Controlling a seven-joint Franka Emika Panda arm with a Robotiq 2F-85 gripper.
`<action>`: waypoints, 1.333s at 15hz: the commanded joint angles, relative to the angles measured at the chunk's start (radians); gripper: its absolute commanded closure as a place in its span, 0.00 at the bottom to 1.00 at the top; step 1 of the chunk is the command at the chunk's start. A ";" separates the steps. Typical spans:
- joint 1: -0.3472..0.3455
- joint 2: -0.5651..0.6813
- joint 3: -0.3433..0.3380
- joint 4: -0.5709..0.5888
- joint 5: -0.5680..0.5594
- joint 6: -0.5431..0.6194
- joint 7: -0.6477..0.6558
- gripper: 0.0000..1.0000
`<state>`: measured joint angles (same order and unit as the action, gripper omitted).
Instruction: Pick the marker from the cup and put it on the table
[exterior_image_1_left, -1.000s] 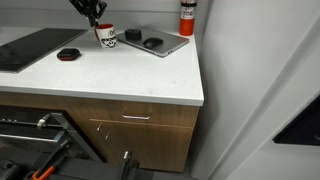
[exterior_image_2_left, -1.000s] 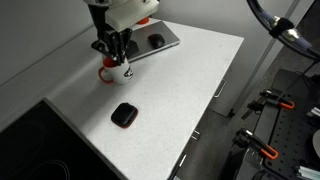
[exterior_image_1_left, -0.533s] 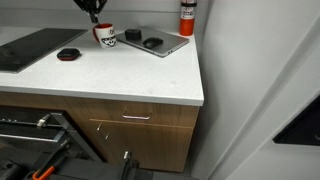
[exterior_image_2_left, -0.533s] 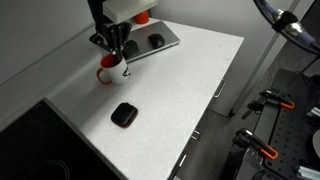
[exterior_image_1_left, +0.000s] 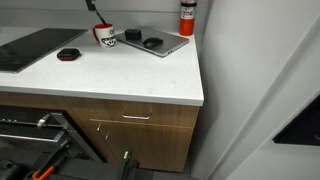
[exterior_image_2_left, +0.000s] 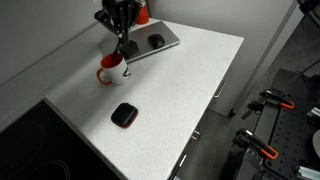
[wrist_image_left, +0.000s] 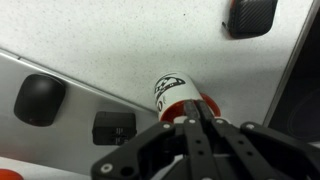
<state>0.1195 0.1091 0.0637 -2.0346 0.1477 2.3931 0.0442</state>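
The cup (exterior_image_2_left: 112, 70), a white mug with a red upper band, stands on the white speckled table (exterior_image_2_left: 190, 90). It also shows in an exterior view (exterior_image_1_left: 104, 34) and below the fingers in the wrist view (wrist_image_left: 176, 92). My gripper (exterior_image_2_left: 122, 32) is raised above the cup and shut on the marker (exterior_image_2_left: 124, 47), a slim dark stick that hangs from the fingers, its tip still inside the cup. In the wrist view the fingers (wrist_image_left: 195, 120) are pressed together and hide the marker. In an exterior view the marker shows from the fingertips at the top edge down into the cup.
A grey tray (exterior_image_2_left: 170, 45) behind the cup holds a black mouse (exterior_image_2_left: 156, 40) and a black block (wrist_image_left: 113, 126). A round black puck with a red rim (exterior_image_2_left: 124, 115) lies nearer the front. A red cylinder (exterior_image_1_left: 187, 15) stands at the back. A dark cooktop (exterior_image_1_left: 30, 45) lies beside the cup.
My gripper has risen straight up from the cup with the marker in it. The marker still reaches into the cup. The cup has stayed in place.
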 joint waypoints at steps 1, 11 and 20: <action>-0.014 -0.185 0.013 -0.212 0.020 0.068 -0.029 0.99; -0.022 -0.244 -0.030 -0.390 0.073 0.190 -0.045 0.99; -0.076 0.050 -0.046 -0.228 -0.071 0.073 0.062 0.99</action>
<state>0.0554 0.0882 0.0259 -2.3452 0.1153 2.5557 0.0685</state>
